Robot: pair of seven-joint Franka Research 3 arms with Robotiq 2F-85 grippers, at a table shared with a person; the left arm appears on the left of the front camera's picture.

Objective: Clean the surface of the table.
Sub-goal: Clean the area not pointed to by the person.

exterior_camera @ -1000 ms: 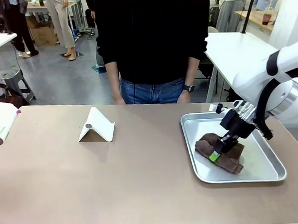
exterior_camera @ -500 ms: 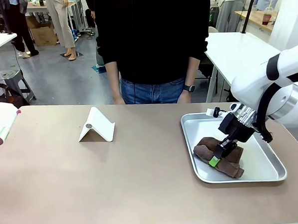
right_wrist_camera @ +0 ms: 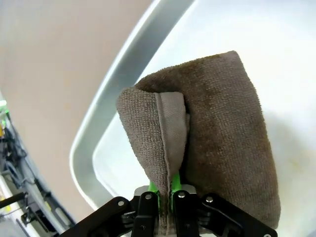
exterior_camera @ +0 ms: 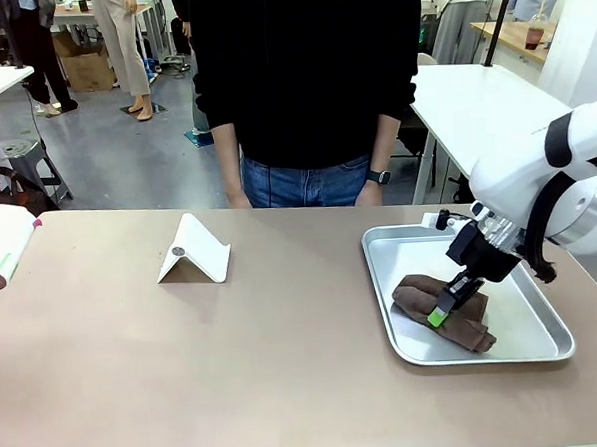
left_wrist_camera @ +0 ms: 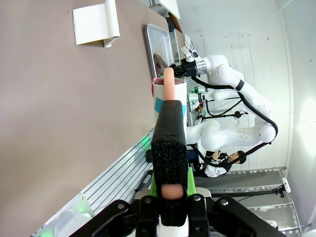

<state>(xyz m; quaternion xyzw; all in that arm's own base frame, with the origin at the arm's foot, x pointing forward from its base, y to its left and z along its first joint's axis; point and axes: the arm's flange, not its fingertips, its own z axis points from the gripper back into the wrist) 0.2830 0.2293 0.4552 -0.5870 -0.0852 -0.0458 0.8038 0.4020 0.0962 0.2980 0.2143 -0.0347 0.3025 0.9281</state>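
Observation:
The table [exterior_camera: 236, 367] has a wide brownish matte top. At its right stands a silver tray [exterior_camera: 382, 279] with a crumpled brown cloth [exterior_camera: 415, 299] lying in it. My right gripper [exterior_camera: 441, 316] reaches down into the tray and is shut on a fold of that cloth. The right wrist view has the cloth [right_wrist_camera: 222, 123] pinched up between the closed jaws of the right gripper [right_wrist_camera: 165, 190], over the tray's corner [right_wrist_camera: 113, 89]. My left gripper [left_wrist_camera: 168, 106] is shut on a white container [left_wrist_camera: 170, 91] with a pale pink part. That white container [exterior_camera: 1, 244] is held up in the air at the table's left edge.
A white folded stand [exterior_camera: 193, 251] rests on the table left of centre. A person in a black top [exterior_camera: 306, 83] stands at the far edge, hands down behind it. White-topped tables [exterior_camera: 472, 94] stand behind on the right.
My right gripper has shifted slightly right within the tray, still holding the cloth, and the cloth has bunched and moved with it. The left side looks the same.

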